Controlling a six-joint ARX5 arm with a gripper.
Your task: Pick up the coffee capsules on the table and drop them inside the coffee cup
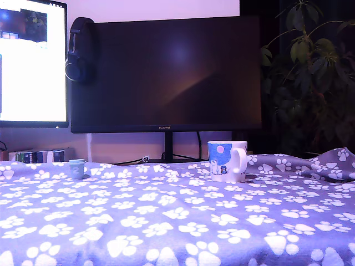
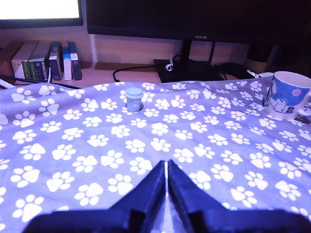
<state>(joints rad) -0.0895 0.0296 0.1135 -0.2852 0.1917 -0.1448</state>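
capsule: one pale teal capsule (image 1: 76, 168) upright on the surface, left-centre of the exterior view; upper-middle in the wrist view (image 2: 134, 98)
cup: white cup (image 1: 227, 160) with blue picture panel, upright, right of centre in the exterior view, handle to that view's right; at the right edge of the wrist view (image 2: 286, 94); well apart from capsule
surface: paw-print cloth (image 1: 166, 221) fills the lower half of the exterior view
gripper: gripper (image 2: 166, 167) low centre of the wrist view, jaws closed together, holding nothing, above the cloth
background: dark monitor (image 1: 166, 72), lit screen (image 1: 30, 61) upper left, headphones (image 1: 80, 50), plant (image 1: 316, 66), books (image 2: 48, 60)
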